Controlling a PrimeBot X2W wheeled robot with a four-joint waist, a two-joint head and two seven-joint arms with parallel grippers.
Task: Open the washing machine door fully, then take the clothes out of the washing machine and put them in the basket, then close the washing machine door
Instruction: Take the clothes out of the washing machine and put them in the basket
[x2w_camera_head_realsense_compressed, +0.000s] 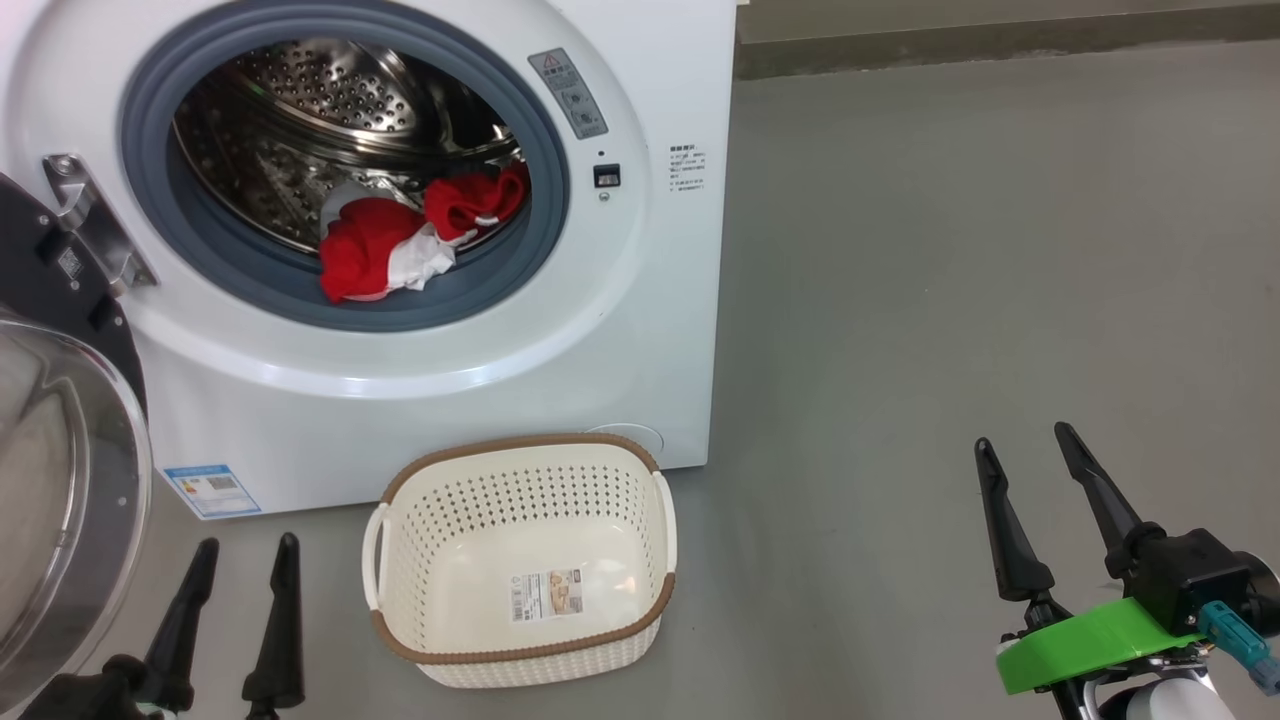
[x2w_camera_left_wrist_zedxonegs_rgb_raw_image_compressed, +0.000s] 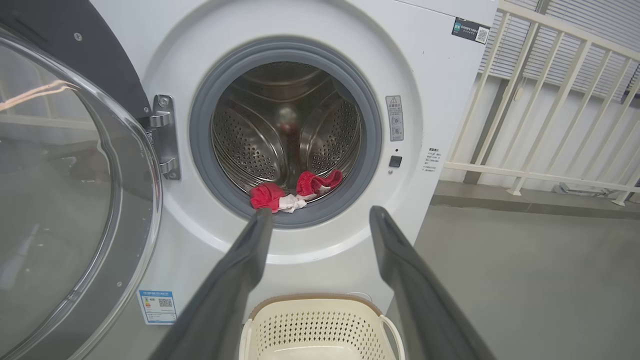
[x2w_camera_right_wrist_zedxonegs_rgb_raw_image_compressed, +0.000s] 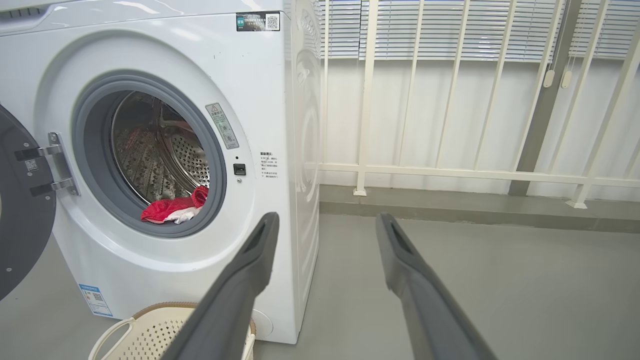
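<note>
Door (x2w_camera_head_realsense_compressed: 70, 470) is swung wide on the robot's left, glass bowl outward, hinge (x2w_camera_head_realsense_compressed: 85, 215) bare. The opening step looks done.

Clothes (x2w_camera_head_realsense_compressed: 375, 250): two red lumps with white parts, low at the front edge of the drum (x2w_camera_head_realsense_compressed: 330, 100). The nearer one spills onto the grey seal (x2w_camera_head_realsense_compressed: 540, 200). They touch each other.

Basket (x2w_camera_head_realsense_compressed: 520, 443) sits on the floor (x2w_camera_head_realsense_compressed: 950, 250) just before the machine (x2w_camera_head_realsense_compressed: 650, 330), below the drum mouth. It holds nothing but its sticker (x2w_camera_head_realsense_compressed: 548, 594).

Left tool (x2w_camera_head_realsense_compressed: 247, 545) is low, just beside the basket's left end and near the door glass. Its fingers are spread wide and it has nothing in hand. Right tool (x2w_camera_head_realsense_compressed: 1023, 437) is well off right over bare floor, equally wide and also empty.

Step in hand, as I read it, is the start of unloading, with no garment moved yet. The left tool is nearer, and its wrist view lines up on the clothes.

The next move calls for a reach up and in over the seal's lower lip, keeping off the door. The tool should close on the nearer lump, lift it over the seal and lower it to the basket. The soft fabric may drag its neighbour along or slip, so expect two trips. The door is closed last.
</note>
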